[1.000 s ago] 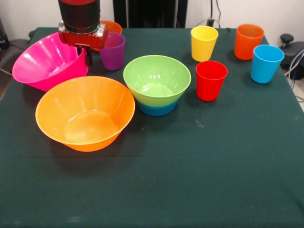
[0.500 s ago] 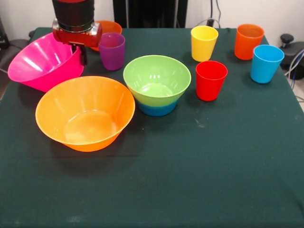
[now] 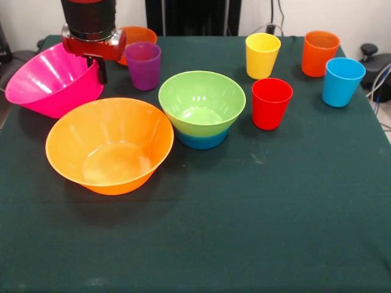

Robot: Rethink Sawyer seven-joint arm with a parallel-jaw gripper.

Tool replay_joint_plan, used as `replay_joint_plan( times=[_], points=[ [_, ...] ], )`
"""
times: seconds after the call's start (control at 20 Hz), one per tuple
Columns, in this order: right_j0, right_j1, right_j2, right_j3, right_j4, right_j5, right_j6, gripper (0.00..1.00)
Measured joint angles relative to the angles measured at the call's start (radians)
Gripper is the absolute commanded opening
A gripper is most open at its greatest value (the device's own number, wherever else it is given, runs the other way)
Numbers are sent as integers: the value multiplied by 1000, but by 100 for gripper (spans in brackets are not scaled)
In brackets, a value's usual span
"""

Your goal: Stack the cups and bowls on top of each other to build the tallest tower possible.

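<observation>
My gripper (image 3: 96, 68) is shut on the right rim of the large pink bowl (image 3: 49, 82), which is tilted at the far left of the table. In front of it sits the large orange bowl (image 3: 110, 143). At the centre, the green bowl (image 3: 201, 101) is nested in the small blue bowl (image 3: 201, 141). A small orange bowl (image 3: 139, 33) peeks out behind the arm, next to the purple cup (image 3: 143, 65). The yellow cup (image 3: 263, 55), red cup (image 3: 271, 102), orange cup (image 3: 319, 53) and light blue cup (image 3: 342, 81) stand upright at the right.
A dark green cloth (image 3: 256, 232) covers the table. Cables and a black knob (image 3: 372, 58) lie just past the right edge. A dark seat (image 3: 12, 67) sits beyond the left edge, close to the pink bowl.
The gripper has moved left and slightly up, carrying the tilted pink bowl with it, away from the purple cup. Nothing else has shifted.
</observation>
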Motion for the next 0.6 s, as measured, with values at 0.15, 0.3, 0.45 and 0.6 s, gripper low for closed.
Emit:
replay_joint_plan(
  times=[0.15,0.3,0.45,0.6],
  points=[
    [0,0,0,-5,0,0,0,0],
    [-2,0,0,-7,4,0,0,0],
    [-7,-1,0,-7,12,0,0,0],
    [-14,-4,0,-7,19,0,0,0]
  ],
)
